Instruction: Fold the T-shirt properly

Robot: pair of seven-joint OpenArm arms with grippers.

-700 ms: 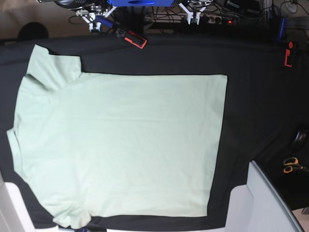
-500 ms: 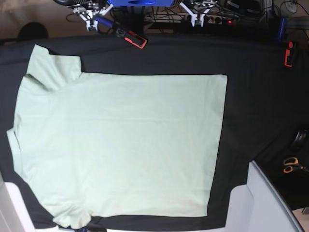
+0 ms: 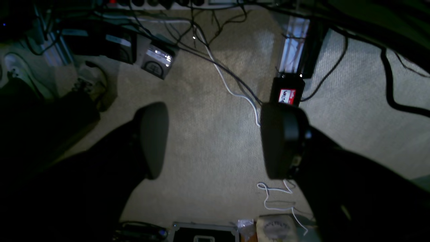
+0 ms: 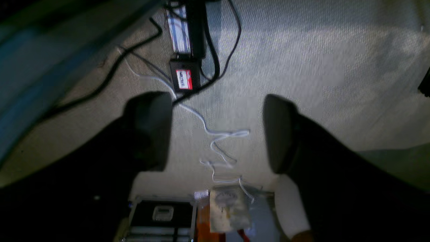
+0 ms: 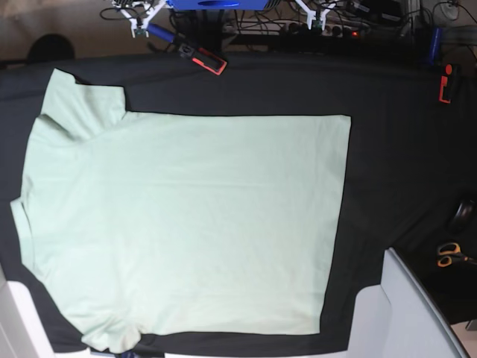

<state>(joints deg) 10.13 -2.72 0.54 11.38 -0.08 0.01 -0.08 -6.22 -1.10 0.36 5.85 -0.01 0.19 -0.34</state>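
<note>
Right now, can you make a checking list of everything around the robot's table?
Surface: black table cover, flat.
Job's things: T-shirt spread flat, unfolded, sleeves toward the base view's left.
Clutter: red-black tool at the far edge; another far right; scissors at right.
Grippers: left gripper and right gripper both off the shirt, over the floor, jaws open and empty.
Cables: white cord and black leads on the carpet.
Surroundings: carpet, cases below.
</note>
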